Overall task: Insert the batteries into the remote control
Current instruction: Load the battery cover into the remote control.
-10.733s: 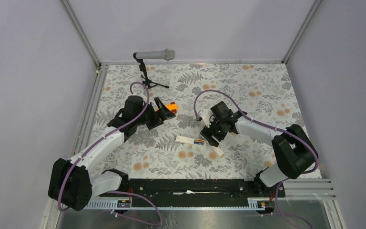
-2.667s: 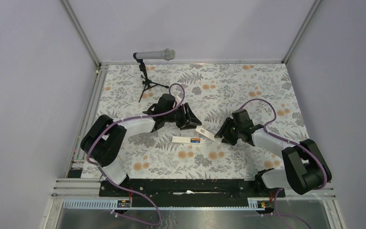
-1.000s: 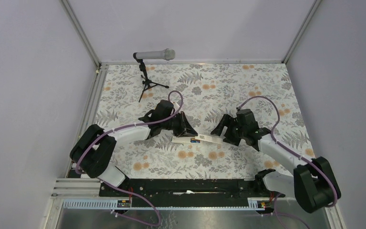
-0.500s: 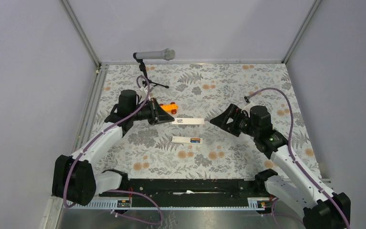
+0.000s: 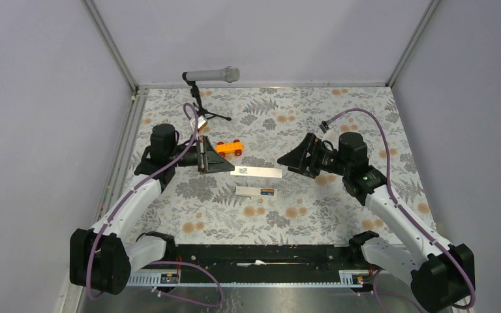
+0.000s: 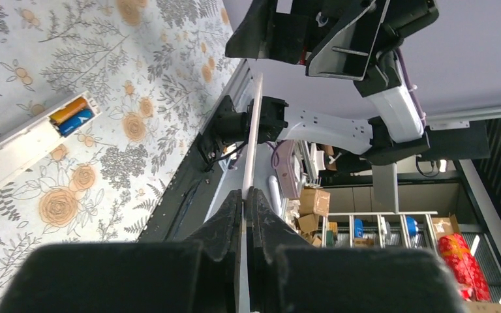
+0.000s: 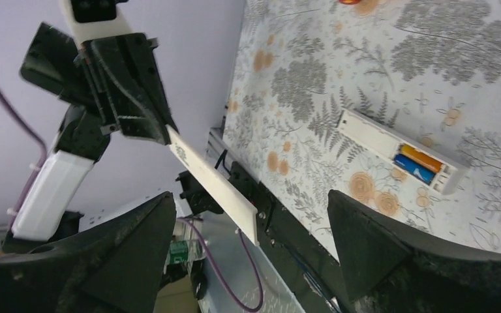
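The white remote control [image 5: 250,191] lies on the floral table, back side up, its compartment uncovered. The batteries [image 5: 269,192], one orange and one blue, sit side by side in it, also seen in the left wrist view [image 6: 73,114] and right wrist view [image 7: 416,162]. My left gripper [image 5: 220,164] is shut on one end of the flat white back cover [image 5: 257,171], holding it level above the table and the remote. My right gripper [image 5: 286,160] stands open just past the cover's free end [image 7: 214,188], touching nothing.
An orange toy car [image 5: 227,147] sits right behind the left gripper. A grey microphone on a black tripod [image 5: 211,75] stands at the back left. Metal rails run along the table's left edge and the arms' base bar [image 5: 254,254] along the near edge.
Some ten seconds ago the cover lay by the remote with the right gripper low beside it. Now the left gripper holds it in the air, and the open right gripper has closed in on its free end.
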